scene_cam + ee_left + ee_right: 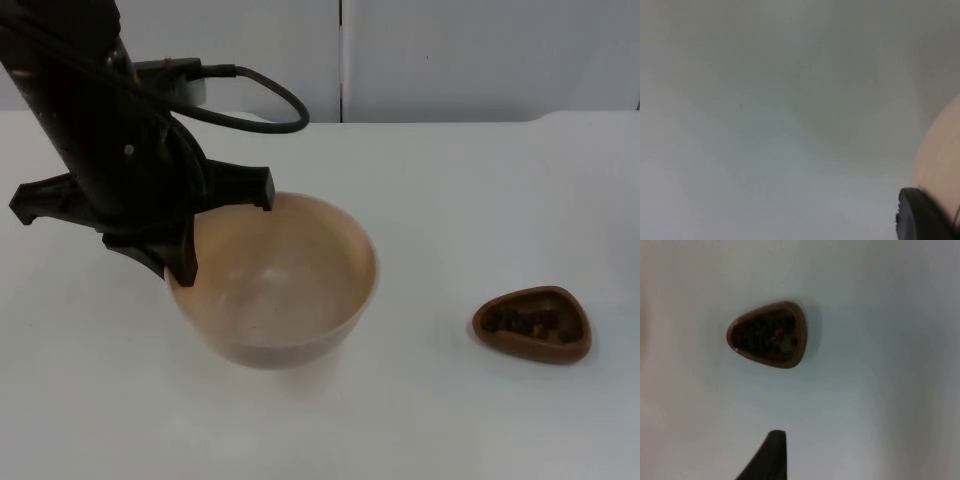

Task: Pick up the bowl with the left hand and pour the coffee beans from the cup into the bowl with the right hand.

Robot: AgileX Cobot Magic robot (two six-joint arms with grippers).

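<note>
My left gripper [185, 262] sits at the left rim of the beige bowl [275, 285], left of centre in the top view, one finger reaching over the rim; whether it is clenched on that rim I cannot tell; the bowl (empty inside) rests on the white table [450, 200]; the brown cup [533, 323] of coffee beans [530, 320] stands at lower right, well apart from the bowl; my right wrist view looks down on the cup [768, 334], and whether my right gripper is spread or closed I cannot tell.

My left arm [95, 140] is matte black and thick; its left gripper [180, 250] has a wide black crossbar and blunt, wedge-shaped black fingers [185, 262].
</note>
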